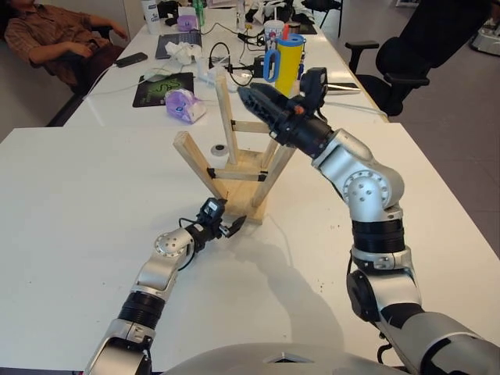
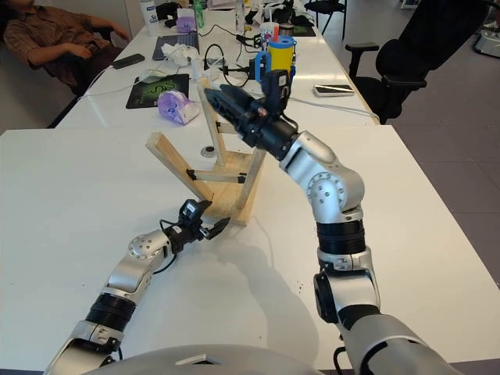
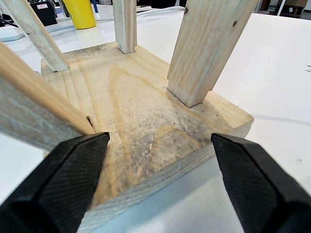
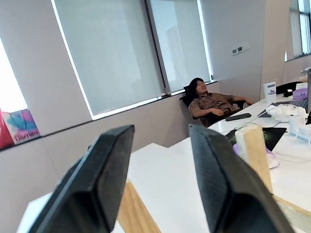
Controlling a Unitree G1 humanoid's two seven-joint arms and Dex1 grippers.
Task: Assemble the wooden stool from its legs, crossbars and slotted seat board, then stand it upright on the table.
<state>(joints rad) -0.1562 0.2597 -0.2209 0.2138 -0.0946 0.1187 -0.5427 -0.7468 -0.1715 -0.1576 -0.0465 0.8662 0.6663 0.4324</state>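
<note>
Both arms are holding out forward, both grippers standing open.
Left arm (image 1: 160, 266) is lying low and almost straight, its left gripper (image 1: 232, 226) keeping fingers (image 3: 63, 179) spread wide. Right arm (image 1: 367, 187) is standing up from the shoulder, bending at the elbow, angling forward-left; the right gripper (image 1: 244, 95) is sitting high with fingers (image 4: 97, 179) parted.

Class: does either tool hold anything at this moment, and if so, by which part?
Nothing is gripped. The left tool is open at the seat board's edge; the right tool is open among the stool's upturned legs, closed on none.
</note>
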